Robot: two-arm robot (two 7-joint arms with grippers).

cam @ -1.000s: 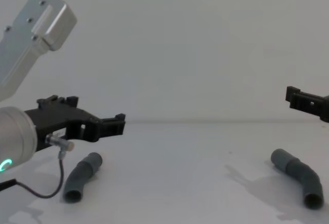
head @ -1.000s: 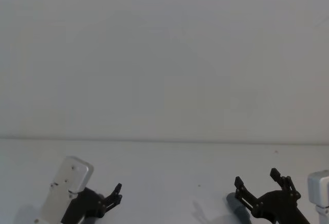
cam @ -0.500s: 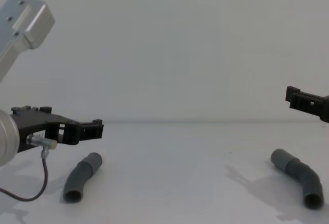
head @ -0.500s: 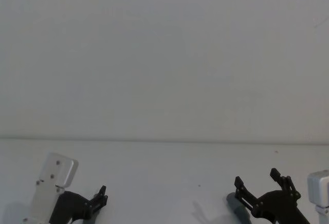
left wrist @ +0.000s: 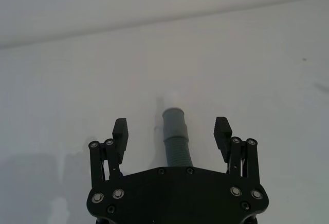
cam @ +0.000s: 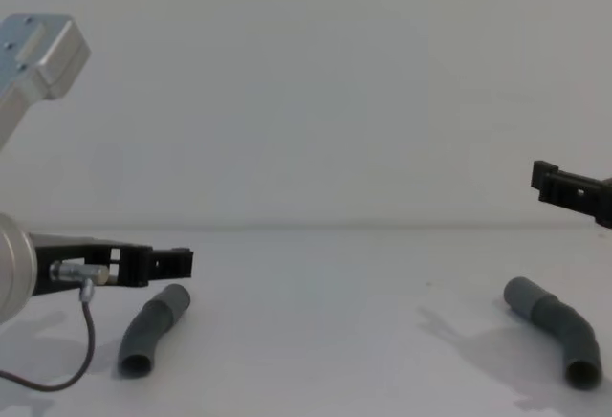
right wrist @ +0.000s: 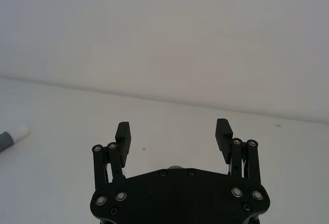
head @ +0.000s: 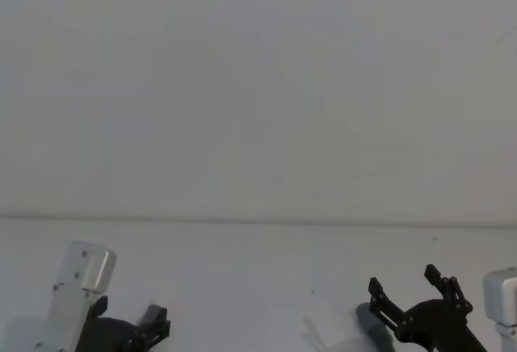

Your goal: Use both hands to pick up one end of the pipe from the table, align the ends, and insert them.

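Note:
On the white table [cam: 335,340] lie two ends of the dark grey ribbed pipe. The left end [cam: 153,326] lies just under my left gripper [cam: 180,262]. In the left wrist view that gripper [left wrist: 171,129] is open, and the smooth cuff [left wrist: 174,121] lies between its fingers, lower down, apart from them. The right end [cam: 559,329] lies under my right gripper [cam: 550,184], which hangs well above it. That gripper [right wrist: 173,130] is open with nothing in it. The head view has both grippers, left [head: 159,325] and right [head: 404,281], at its lower edge.
A plain pale grey wall [cam: 316,92] rises behind the table. A thin cable [cam: 86,340] loops from the left wrist down toward the table. The right wrist view catches a grey cuff with a white tip [right wrist: 20,131] at its edge.
My left gripper has come down and drawn back, and now sits low over the left pipe end. The right gripper and both pipe ends have not moved.

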